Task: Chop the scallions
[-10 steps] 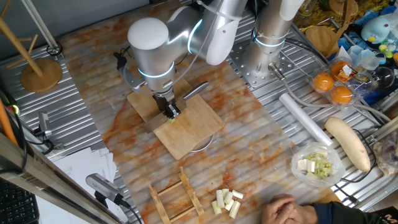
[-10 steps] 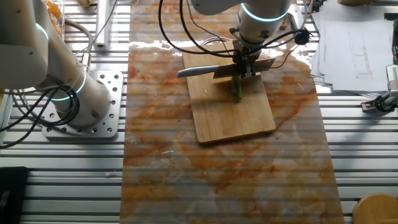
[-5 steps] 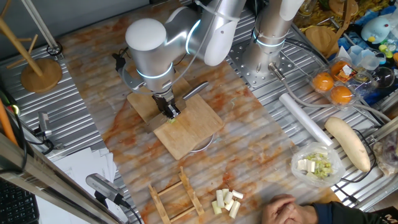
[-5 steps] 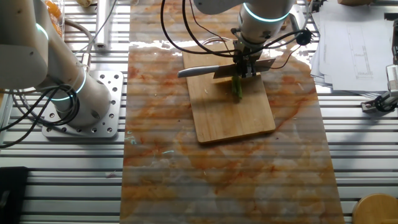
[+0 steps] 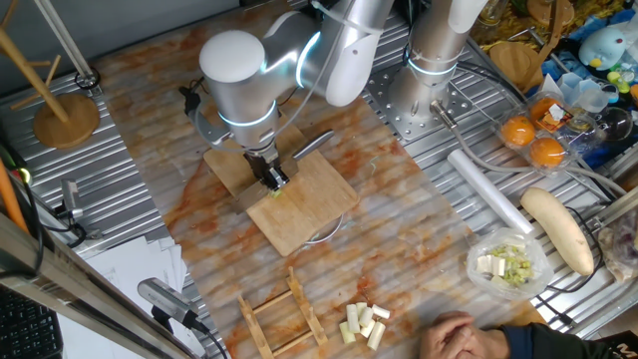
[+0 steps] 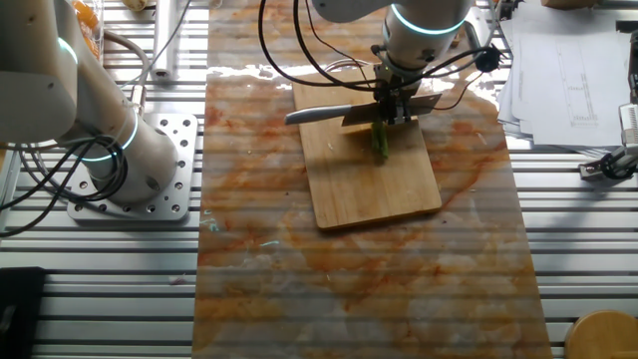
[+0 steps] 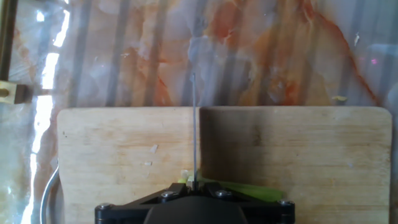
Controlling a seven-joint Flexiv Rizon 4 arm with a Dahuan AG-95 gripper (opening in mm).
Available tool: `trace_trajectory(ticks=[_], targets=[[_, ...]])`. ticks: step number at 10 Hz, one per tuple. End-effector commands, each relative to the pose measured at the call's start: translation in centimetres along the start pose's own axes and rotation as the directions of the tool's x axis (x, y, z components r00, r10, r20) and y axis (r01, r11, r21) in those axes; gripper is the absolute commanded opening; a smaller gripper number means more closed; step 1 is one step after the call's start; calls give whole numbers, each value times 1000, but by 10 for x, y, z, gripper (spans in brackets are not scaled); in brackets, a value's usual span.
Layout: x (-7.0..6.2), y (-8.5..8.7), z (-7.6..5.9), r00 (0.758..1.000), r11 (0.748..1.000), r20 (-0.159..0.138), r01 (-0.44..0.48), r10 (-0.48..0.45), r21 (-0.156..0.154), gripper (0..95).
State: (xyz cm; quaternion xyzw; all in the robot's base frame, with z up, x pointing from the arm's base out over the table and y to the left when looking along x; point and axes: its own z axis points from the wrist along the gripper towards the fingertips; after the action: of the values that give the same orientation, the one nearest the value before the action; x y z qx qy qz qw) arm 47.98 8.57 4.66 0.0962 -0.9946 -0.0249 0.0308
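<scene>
A bright green scallion stalk (image 6: 380, 145) lies on the wooden cutting board (image 6: 374, 194). It also shows in the hand view (image 7: 252, 190) and in one fixed view (image 5: 278, 191). My gripper (image 6: 395, 112) is shut on a knife (image 6: 319, 115) and stands right over the stalk's far end. The blade lies across the board, at right angles to the stalk. In the hand view the blade (image 7: 194, 130) shows edge-on, with the stalk under it and off to the right. The jaws themselves are hidden behind the hand's black body.
Pale cream chunks (image 5: 361, 324) and a wooden rack (image 5: 284, 314) lie near the front edge. A bowl of whitish-green bits (image 5: 508, 264), a white radish (image 5: 558, 229) and oranges (image 5: 533, 140) sit at the right. A person's hand (image 5: 454, 334) rests at the front. A second arm's base (image 6: 130, 165) stands beside the mat.
The arm has shifted only very slightly. The knife and the scallion stalk stay in the same place on the board.
</scene>
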Motion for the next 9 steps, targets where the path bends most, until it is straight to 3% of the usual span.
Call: trace_trajectory(ticks=[1,9], targets=[[1,0,2,1000,1000,-1,-1,1,1,0],[1,1,0,1000,1000,-27,1,-1,-2,0]])
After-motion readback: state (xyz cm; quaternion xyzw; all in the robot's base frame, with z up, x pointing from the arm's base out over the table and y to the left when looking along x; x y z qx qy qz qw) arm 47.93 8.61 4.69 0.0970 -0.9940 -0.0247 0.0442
